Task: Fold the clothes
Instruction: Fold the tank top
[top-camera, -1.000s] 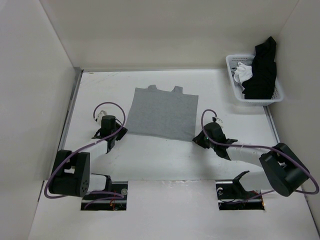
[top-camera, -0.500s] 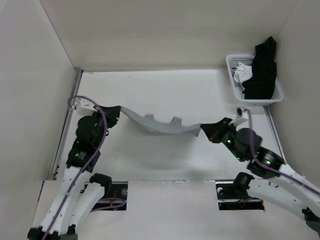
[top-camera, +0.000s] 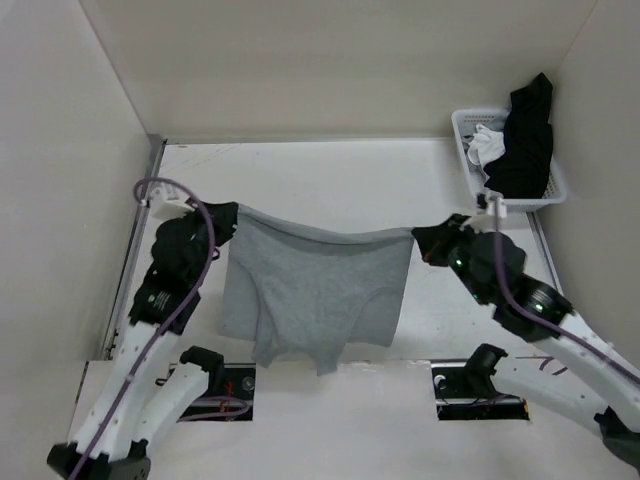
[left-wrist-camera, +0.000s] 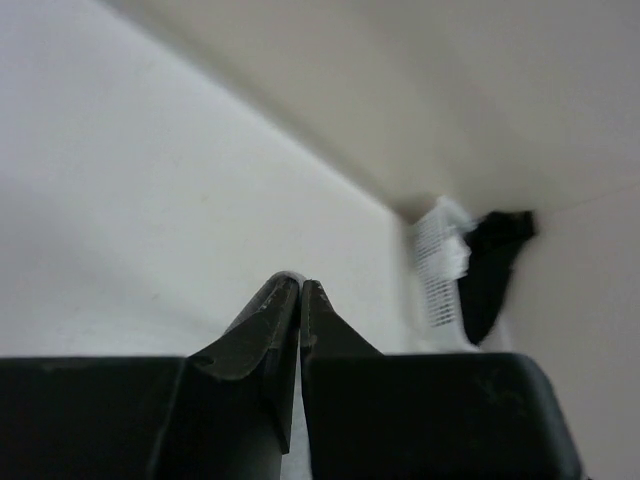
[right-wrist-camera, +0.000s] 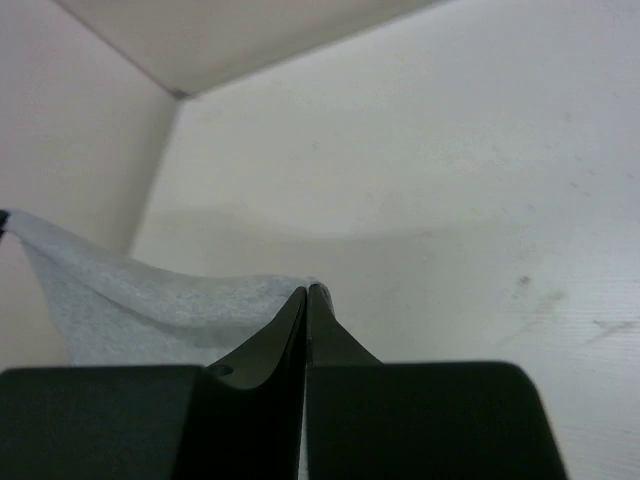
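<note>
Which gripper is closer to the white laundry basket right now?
Right. The right gripper is close to the white basket's near-left corner, pinching one corner of the grey top. The left gripper holds the opposite corner, a full garment width farther away.

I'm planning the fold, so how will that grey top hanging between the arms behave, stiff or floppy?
Probably floppy: the grey top sags between its held corners, straps dangling. Likely light, since two corner pinches carry it. It may bunch when lowered.

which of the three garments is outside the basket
The grey top, stretched between the left gripper and right gripper; the black garment and white garment lie in the basket.
</note>
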